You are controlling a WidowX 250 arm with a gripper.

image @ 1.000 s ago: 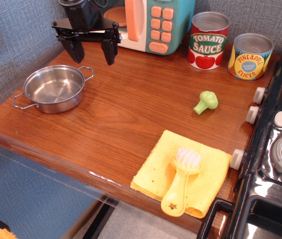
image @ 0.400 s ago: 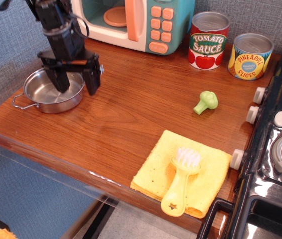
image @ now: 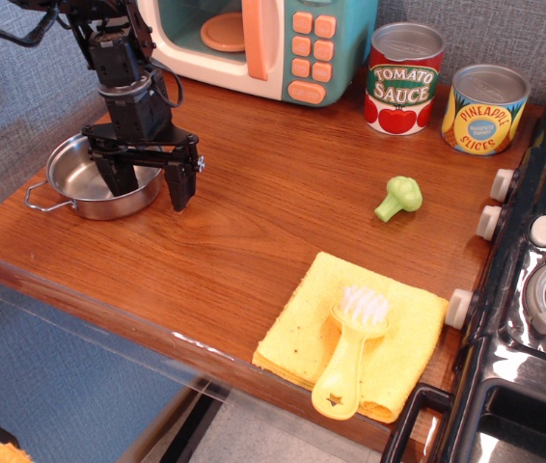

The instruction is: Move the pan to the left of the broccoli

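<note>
The pan, a shallow shiny steel pot with wire loop handles, sits at the left end of the wooden counter. My black gripper is open and lowered over the pan's right rim. One finger is inside the pan and the other finger is outside it on the counter side. The jaws straddle the rim without closing on it. The pan's right handle is hidden behind the gripper. The small green broccoli lies far to the right, near the stove knobs.
A toy microwave stands at the back, with a tomato sauce can and a pineapple slices can to its right. A yellow cloth with a yellow brush lies at the front. A black stove borders the right edge.
My gripper has come down and left from in front of the microwave to the pan's right rim, staying open. The pan and broccoli have not moved.
</note>
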